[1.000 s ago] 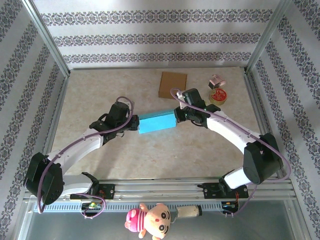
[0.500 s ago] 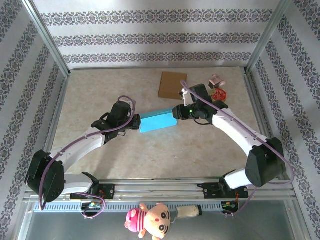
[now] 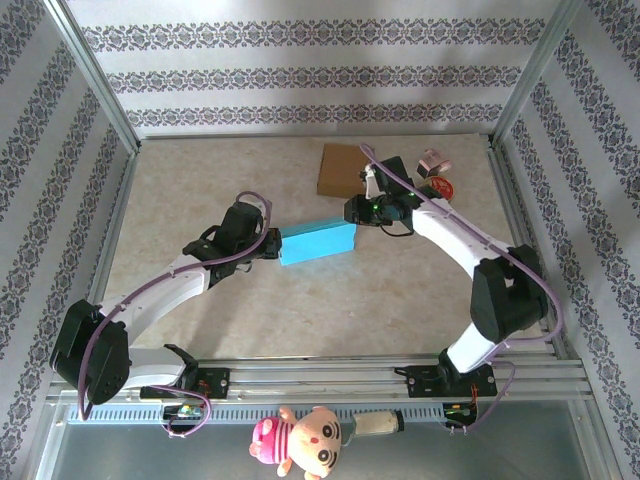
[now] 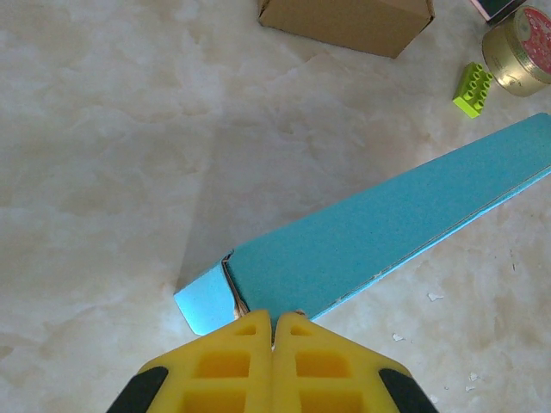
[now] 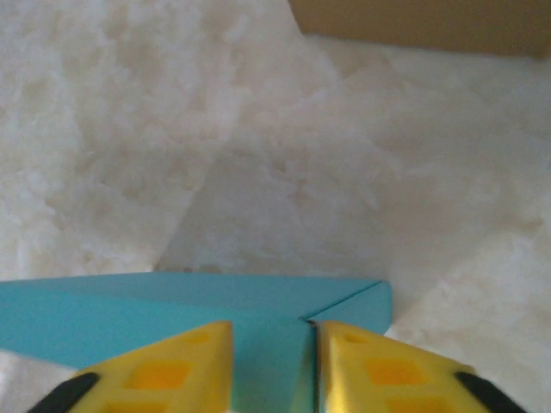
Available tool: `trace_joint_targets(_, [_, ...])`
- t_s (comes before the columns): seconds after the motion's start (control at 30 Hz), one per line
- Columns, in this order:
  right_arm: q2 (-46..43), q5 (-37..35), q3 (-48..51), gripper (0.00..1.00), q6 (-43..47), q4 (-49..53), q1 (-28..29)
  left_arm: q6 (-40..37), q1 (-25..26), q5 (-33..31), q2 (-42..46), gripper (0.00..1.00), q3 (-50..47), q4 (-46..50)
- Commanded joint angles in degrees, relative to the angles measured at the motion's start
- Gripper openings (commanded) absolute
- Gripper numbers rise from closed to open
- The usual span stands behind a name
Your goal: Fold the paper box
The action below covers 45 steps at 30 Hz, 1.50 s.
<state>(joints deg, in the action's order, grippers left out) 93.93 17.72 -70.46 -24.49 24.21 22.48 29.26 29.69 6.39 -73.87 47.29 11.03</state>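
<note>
My left end effector (image 4: 272, 323) has its two yellow fingers pressed together, with only a thin seam between them. They are clamped on the near corner of the paper box (image 4: 379, 232), right where a small flap folds out. The right end effector (image 5: 273, 335) has its yellow fingers apart, and the box's other end shows in the gap between them. I cannot tell whether either pad touches the card.

The box is flat, smooth turquoise card, long and narrow, with a pale raw edge along one side and a fold line near the right end. From above it sits at the middle of the desk (image 3: 200, 180), spanning the gap between the two arms, its long axis running roughly from 8 to 2 o'clock.

The desk top is pale and marbled, with a few white flecks near the box. A plain brown cardboard box (image 3: 345, 170) lies at 12 o'clock from the turquoise one, close behind the right wrist. At about 2 o'clock are a round tin (image 3: 438, 187) with a red lid, a small pink object (image 3: 432, 160) and, in the left wrist view, a green toy brick (image 4: 473, 89).
</note>
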Motion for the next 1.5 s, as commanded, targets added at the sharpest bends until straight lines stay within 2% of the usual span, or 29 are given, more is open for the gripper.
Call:
trace_joint_targets(0.0, [1.55, -3.86, 1.82, 0.28, 2.53, 1.7, 0.64, 0.33, 1.16, -0.61, -2.1, 0.0, -2.54, 10.47])
trace_joint_targets(0.1, [2.09, -11.21, 6.86, 0.28, 5.44, 1.47, 2.16, 0.06, 1.21, -1.27, -2.0, 0.01, -2.87, 10.42])
trace_joint_targets(0.17, [2.38, -12.4, 10.5, 0.28, 5.44, -0.44, 2.52, 0.12, 1.16, -1.66, -1.37, 0.07, -3.16, 10.02])
trace_joint_targets(0.27, [2.92, -15.09, 13.56, 0.31, 6.83, -2.97, 3.89, 2.58, 1.17, -2.66, 3.5, 0.28, -4.64, 7.41])
trace_joint_targets(0.33, [3.28, -17.46, 13.89, 0.33, 7.65, -3.03, 4.62, 5.07, 1.17, -2.78, 8.12, 0.35, -6.16, 4.36])
trace_joint_targets(0.43, [3.45, -17.9, 13.7, 0.34, 8.07, -3.29, 4.85, 9.53, 1.03, -3.43, 14.08, 0.4, -7.49, 1.17])
trace_joint_targets(0.53, [3.32, -16.37, 12.67, 0.34, 7.73, -3.11, 4.98, 14.41, 0.48, -3.06, 16.36, 0.41, -8.8, -2.61])
trace_joint_targets(0.67, [1.75, -14.73, 12.0, 0.35, 7.05, -2.77, 5.21, 19.72, -2.32, 1.43, 13.0, 0.49, -8.97, -9.07])
trace_joint_targets(1.0, [-0.74, -12.09, 10.47, 0.36, 7.7, -0.05, 6.0, 26.14, -7.21, 9.03, 1.77, 0.56, -10.03, -26.8])
trace_joint_targets(1.13, [-1.11, -11.4, 10.34, 0.37, 7.52, 0.24, 6.17, 28.63, -7.4, 11.57, -1.55, 0.55, -11.08, -31.38])
trace_joint_targets(1.27, [-2.12, -10.15, 9.75, 0.4, 6.26, 0.47, 6.12, 28.82, -7.39, 10.49, -1.54, 0.36, -13.13, -29.69])
trace_joint_targets(1.47, [-3.67, -2.69, 5.63, 0.45, 3.53, 0.84, 4.8, 26.58, -7.41, 6.57, -0.91, 0.21, -15.99, -26.91])
